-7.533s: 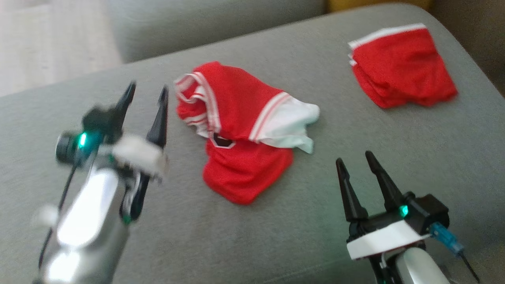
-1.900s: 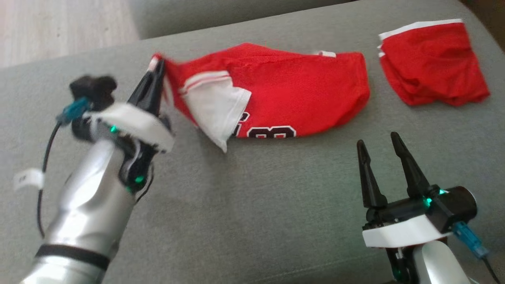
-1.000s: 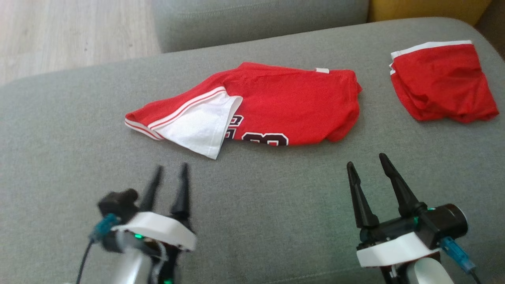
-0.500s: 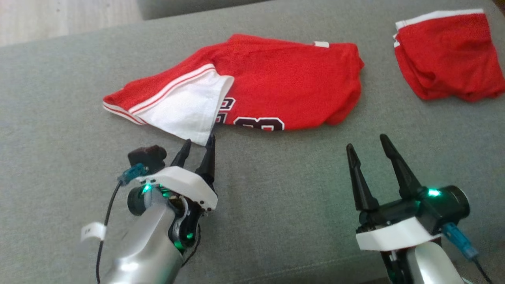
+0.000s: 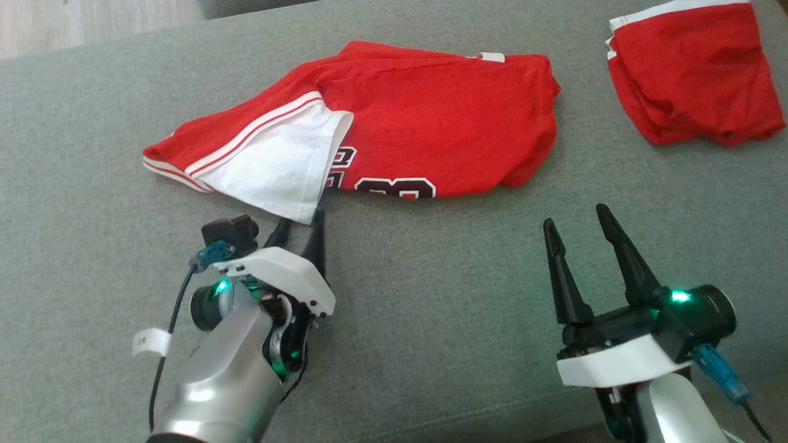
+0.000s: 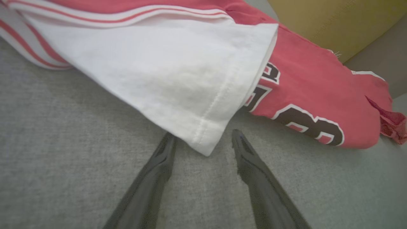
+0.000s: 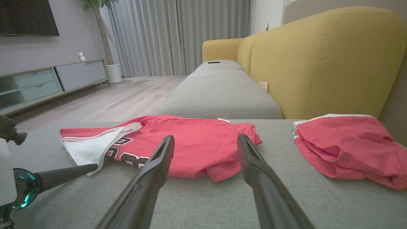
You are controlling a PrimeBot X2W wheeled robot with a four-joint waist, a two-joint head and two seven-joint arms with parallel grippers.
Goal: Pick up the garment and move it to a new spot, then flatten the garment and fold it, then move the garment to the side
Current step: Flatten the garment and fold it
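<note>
The garment (image 5: 431, 117) is a red jersey with black numbers, spread crumpled across the grey sofa seat (image 5: 431, 320). Its white sleeve (image 5: 277, 169) is folded over the left half. My left gripper (image 5: 301, 219) is open, low on the seat, with its fingertips on either side of the sleeve's near corner. In the left wrist view that white sleeve corner (image 6: 203, 127) lies between the two fingers of the left gripper (image 6: 203, 139). My right gripper (image 5: 574, 218) stands open and empty, a little short of the jersey's right half (image 7: 197, 143).
A second red garment (image 5: 689, 67) with a white band lies folded at the seat's far right. A yellow sofa back (image 7: 318, 57) rises behind it. Wooden floor (image 7: 111, 101) and a low cabinet (image 7: 47, 79) lie beyond the seat's far edge.
My left gripper has come down to the white sleeve's corner. The head camera has tilted down. The right gripper stays put, and the jersey is more spread out.
</note>
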